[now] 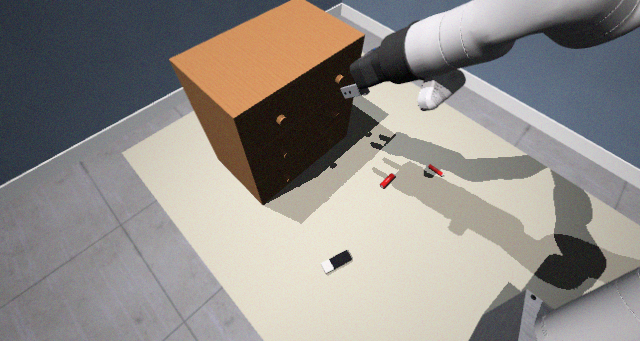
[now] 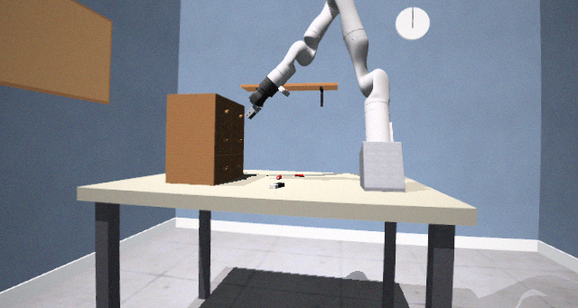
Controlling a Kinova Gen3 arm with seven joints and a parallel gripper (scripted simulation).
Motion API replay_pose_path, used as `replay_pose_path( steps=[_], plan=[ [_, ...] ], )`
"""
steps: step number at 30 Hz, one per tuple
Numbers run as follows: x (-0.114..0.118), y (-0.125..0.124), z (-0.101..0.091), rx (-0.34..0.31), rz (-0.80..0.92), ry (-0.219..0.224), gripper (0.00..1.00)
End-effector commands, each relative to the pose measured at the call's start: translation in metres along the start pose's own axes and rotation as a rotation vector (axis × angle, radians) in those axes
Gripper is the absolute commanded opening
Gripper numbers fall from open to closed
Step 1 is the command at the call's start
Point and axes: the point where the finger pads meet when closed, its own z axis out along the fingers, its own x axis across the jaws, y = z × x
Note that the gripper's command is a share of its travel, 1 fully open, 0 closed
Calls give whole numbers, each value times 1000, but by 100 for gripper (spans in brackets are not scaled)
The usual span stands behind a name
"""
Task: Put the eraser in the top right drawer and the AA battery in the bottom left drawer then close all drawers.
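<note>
Two targets lie on the table (image 1: 210,241): the flat black-and-white eraser (image 1: 336,261) at six o'clock from the wooden chest (image 1: 260,61), and a red cylindrical AA battery (image 1: 387,180) at four o'clock. My gripper (image 1: 351,91) hangs parted and empty just beside the top-right drawer's round knob (image 1: 339,78). I judge the drawer-opening step is in hand: next, close on the knob and pull gently, under half length.

No legible text, labels, brands or numbers are seen in either view. The round wall clock (image 2: 412,23) bears only a single dark hand, no numerals. The chest (image 1: 260,56) is unmarked.
</note>
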Motion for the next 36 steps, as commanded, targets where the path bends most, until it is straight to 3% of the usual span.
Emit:
replay_pose_path(
  steps=[1,18,36],
  plan=[
    [3,1,3,5,7,4,67],
    [3,18,20,6,7,5,67],
    [2,24,24,0,9,2,67]
  ],
)
